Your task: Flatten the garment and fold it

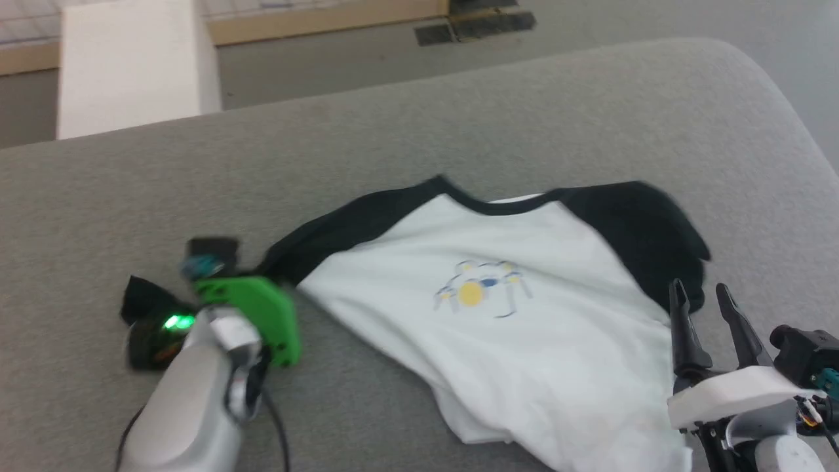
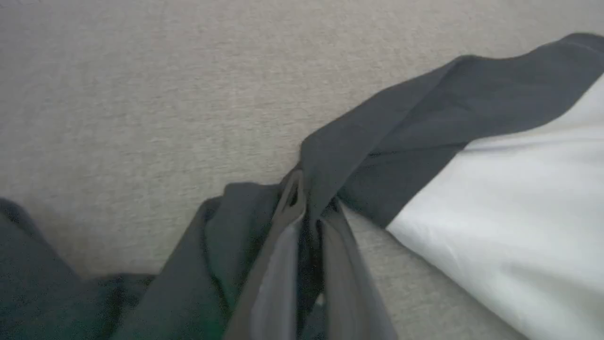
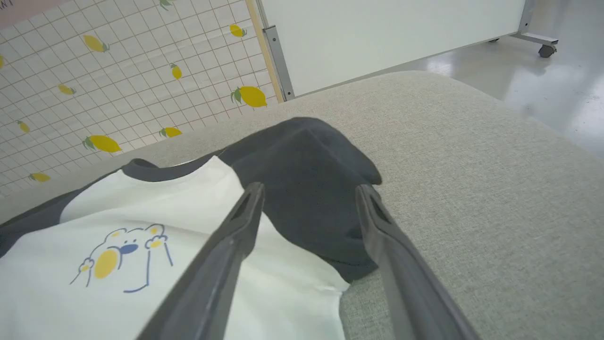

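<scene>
The grey fabric-covered worktop (image 1: 459, 118) carries the black-sleeved white shirt (image 1: 537, 341), which lies front up between the 2 tools, its hem toward the robot and partly rumpled near the right tool's base.

The left sleeve (image 1: 328, 236) runs out from the body straight to the left tool (image 2: 309, 208), whose 2 fingers are pinched together on a bunched fold of that black cloth. Beyond the tips and to their left in the left wrist view is bare grey fabric.

The right sleeve (image 1: 642, 229) is doubled over on itself, just ahead of the right tool (image 1: 698, 285). That tool stands wide apart, holding nothing, above the seam where black meets white.

The small bear print (image 1: 482, 292) sits unwrinkled, well to the left of the right tool.

The step in hand looks like flattening: spreading the sleeves before any fold. The next move probably calls for the left tool to draw its sleeve outward and lay it straight, low over the worktop so the body does not drag. The right tool would then need to come down on the doubled sleeve.
</scene>
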### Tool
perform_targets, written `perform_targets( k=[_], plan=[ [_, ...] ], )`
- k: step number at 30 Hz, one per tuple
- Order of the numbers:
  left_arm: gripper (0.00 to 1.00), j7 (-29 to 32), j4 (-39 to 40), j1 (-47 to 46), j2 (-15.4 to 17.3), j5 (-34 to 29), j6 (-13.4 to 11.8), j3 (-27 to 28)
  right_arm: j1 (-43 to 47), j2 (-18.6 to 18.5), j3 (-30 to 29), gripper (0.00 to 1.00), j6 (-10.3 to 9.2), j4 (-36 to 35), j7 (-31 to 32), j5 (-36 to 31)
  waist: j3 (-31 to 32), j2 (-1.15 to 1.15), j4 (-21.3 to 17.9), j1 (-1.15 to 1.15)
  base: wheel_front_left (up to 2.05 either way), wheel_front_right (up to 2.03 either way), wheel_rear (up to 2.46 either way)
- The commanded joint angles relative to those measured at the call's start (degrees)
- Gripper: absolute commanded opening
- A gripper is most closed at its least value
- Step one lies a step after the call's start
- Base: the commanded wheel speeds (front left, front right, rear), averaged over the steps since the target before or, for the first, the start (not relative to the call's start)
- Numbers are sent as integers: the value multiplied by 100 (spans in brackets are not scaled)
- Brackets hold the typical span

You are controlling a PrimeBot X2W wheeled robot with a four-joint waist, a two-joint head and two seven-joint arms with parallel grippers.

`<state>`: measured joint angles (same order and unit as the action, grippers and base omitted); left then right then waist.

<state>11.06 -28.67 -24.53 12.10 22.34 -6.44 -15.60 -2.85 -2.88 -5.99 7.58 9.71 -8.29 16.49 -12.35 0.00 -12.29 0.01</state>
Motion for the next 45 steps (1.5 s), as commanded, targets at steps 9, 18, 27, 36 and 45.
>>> perform_targets(
  k=[9, 18, 27, 36, 45],
  plan=[
    [0, 548, 1680, 2036, 642, 403, -833, 736, 271, 0, 16, 100, -9, -294, 366, -93, 690, 0, 1117, -1, 0, 0, 0],
    [100, 354, 2616, 2755, 345, 1028, -662, 988, 323, 1, -108, 100, -9, -565, 721, -305, 710, 0, 1420, -1, 0, 0, 0],
    [100, 21, 3373, 2210, 916, 394, -12, 523, 281, 1, -149, 100, -9, -857, 741, -220, 543, 0, 1424, -1, 0, 0, 0],
    [100, 966, 2382, 888, 1238, -105, 557, -262, 109, 1, 130, 100, -9, -932, 713, -86, 144, 0, 973, -1, 0, 0, 0],
    [100, 1981, 1338, 490, 1334, 47, 498, -292, -23, 1, 199, 100, -9, -983, 662, -42, -226, 0, 502, -1, 0, 0, 0]
  ],
)
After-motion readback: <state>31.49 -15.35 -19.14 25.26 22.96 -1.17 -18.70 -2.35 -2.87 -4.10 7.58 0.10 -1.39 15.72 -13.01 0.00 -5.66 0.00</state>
